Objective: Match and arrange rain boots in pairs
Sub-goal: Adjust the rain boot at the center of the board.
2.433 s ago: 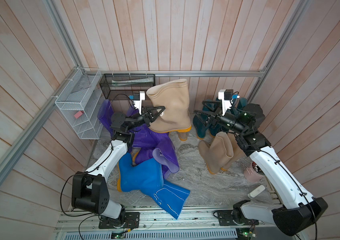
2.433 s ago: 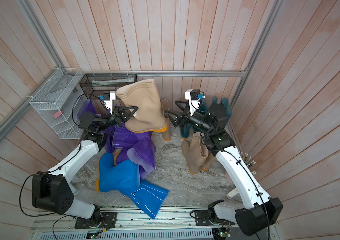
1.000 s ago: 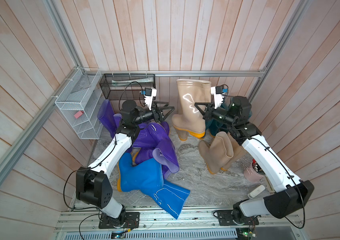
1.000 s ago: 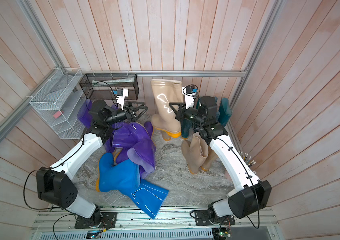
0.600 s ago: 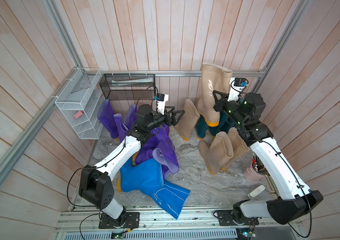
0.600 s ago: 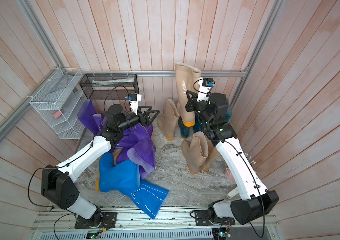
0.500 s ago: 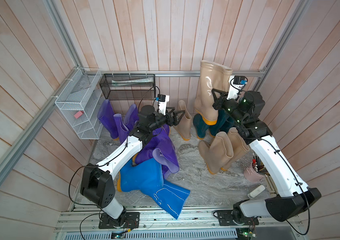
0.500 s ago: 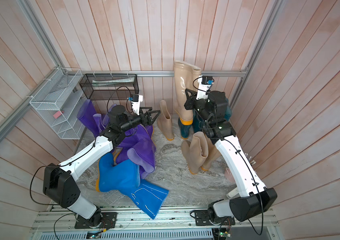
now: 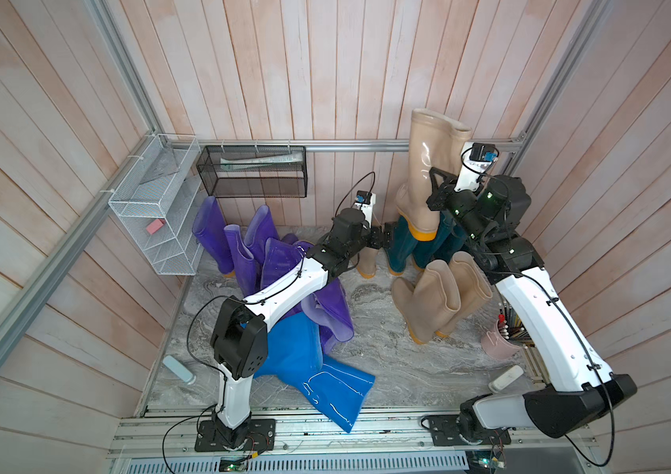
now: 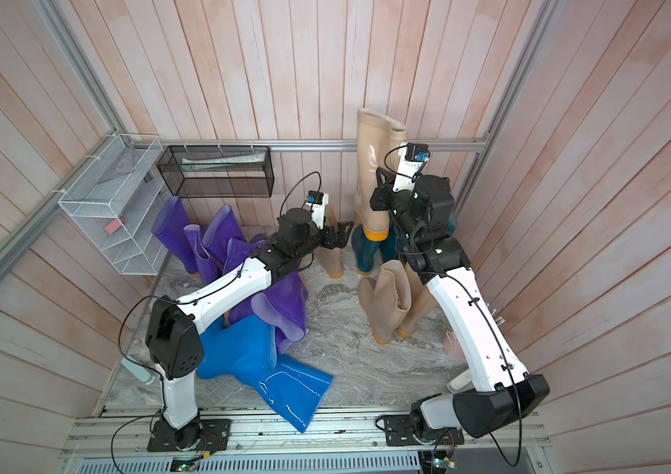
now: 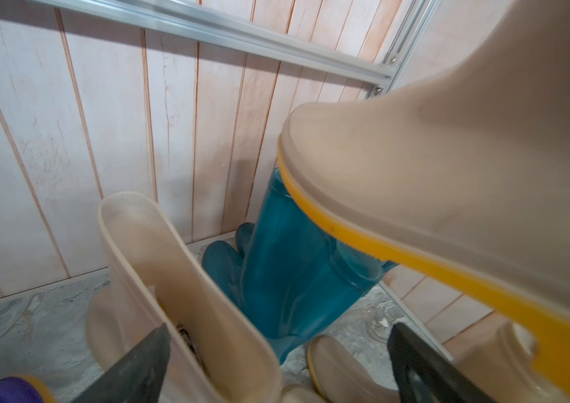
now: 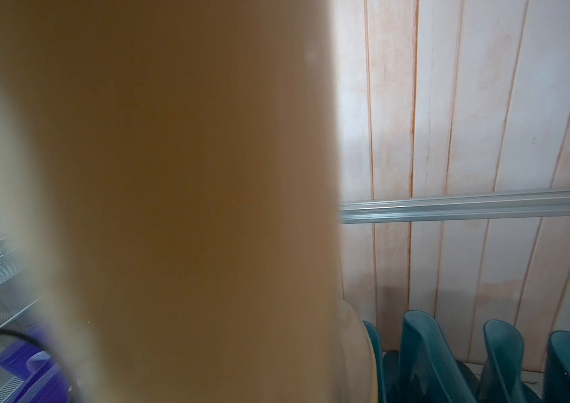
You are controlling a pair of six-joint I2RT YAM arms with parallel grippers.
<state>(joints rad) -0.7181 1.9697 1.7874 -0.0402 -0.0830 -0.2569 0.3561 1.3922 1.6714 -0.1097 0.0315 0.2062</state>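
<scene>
My right gripper (image 9: 437,193) is shut on a beige rain boot (image 9: 424,176), held upright in the air against the back wall, its yellow sole over the dark teal rain boots (image 9: 403,246). In the right wrist view this boot (image 12: 172,209) hides the jaws, with teal boot tops (image 12: 423,359) beside it. My left gripper (image 9: 383,241) is open at the top of a standing beige boot (image 9: 366,258). The left wrist view shows that boot's mouth (image 11: 172,279) by one finger (image 11: 130,370), with nothing gripped. Purple boots (image 9: 243,246) and blue boots (image 9: 305,361) lie at the left.
Two beige boots (image 9: 436,295) lean together at the right. A white wire shelf (image 9: 153,205) and a black mesh basket (image 9: 251,176) hang on the walls. A pink cup of pens (image 9: 498,340) stands by the right wall. A pale bottle (image 9: 178,369) lies front left.
My right arm has lifted the beige boot up and toward the back right corner. My left gripper has moved right to the standing beige boot and opened wider.
</scene>
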